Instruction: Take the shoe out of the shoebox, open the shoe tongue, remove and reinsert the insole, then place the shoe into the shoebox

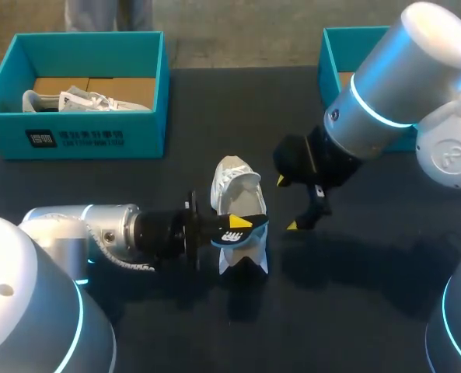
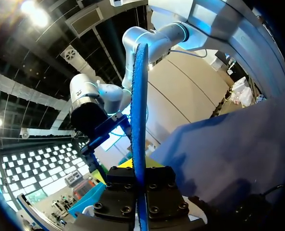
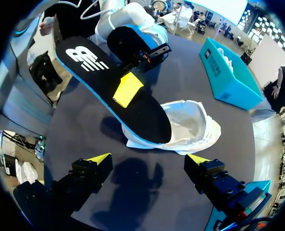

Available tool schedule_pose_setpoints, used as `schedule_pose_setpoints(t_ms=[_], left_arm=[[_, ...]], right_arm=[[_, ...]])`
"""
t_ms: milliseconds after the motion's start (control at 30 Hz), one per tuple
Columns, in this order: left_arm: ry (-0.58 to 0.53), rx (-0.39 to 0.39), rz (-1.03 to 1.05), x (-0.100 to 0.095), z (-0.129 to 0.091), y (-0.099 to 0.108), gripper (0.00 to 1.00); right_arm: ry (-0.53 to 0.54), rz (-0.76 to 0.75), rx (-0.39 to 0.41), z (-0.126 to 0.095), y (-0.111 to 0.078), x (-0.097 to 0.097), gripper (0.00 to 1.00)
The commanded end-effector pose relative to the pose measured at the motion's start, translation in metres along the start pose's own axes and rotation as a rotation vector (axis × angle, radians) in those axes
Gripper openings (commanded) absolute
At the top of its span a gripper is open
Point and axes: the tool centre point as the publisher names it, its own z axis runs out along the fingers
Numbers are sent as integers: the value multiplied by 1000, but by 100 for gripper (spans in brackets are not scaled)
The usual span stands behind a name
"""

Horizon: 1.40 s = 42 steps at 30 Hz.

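Dark table (image 1: 370,311), perhaps a second teal box (image 1: 331,62)

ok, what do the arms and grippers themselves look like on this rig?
The left arm and right arm are smooth silver-grey cylinders with glowing cyan rings at the joints, and both turn black towards the wrist. The left gripper and right gripper each have two black, screw-studded finger blocks ending in bright yellow wedge tips.

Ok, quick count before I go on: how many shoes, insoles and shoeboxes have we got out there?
Shoes: 2, white shoe on the table, second shoe in the left shoebox
Insoles: 1, insole in the left gripper
Shoeboxes: 2, left shoebox and right shoebox
Total: 5
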Motion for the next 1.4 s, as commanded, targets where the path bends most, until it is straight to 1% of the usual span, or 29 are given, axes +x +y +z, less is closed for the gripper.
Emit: schedule_pose_setpoints(t_ms=[33, 300, 733, 933, 1100, 1233, 1400], left_arm=[[1, -6, -2, 1, -1, 4, 0], [19, -30, -11, 3, -5, 14, 0], [14, -44, -11, -5, -5, 26, 0], [31, -50, -2, -8, -3, 33, 0], [41, -64, 1, -10, -6, 37, 0], [44, -72, 0, -10, -8, 38, 0], [54, -75, -6, -3, -7, 35, 0]], right_arm=[[-3, 0, 0, 1, 0, 1, 100], [-3, 0, 0, 1, 0, 1, 100], [-3, 0, 0, 1, 0, 1, 100], [-3, 0, 0, 1, 0, 1, 100], [-3, 0, 0, 1, 0, 1, 100], [-3, 0, 0, 1, 0, 1, 100], [-3, 0, 0, 1, 0, 1, 100]])
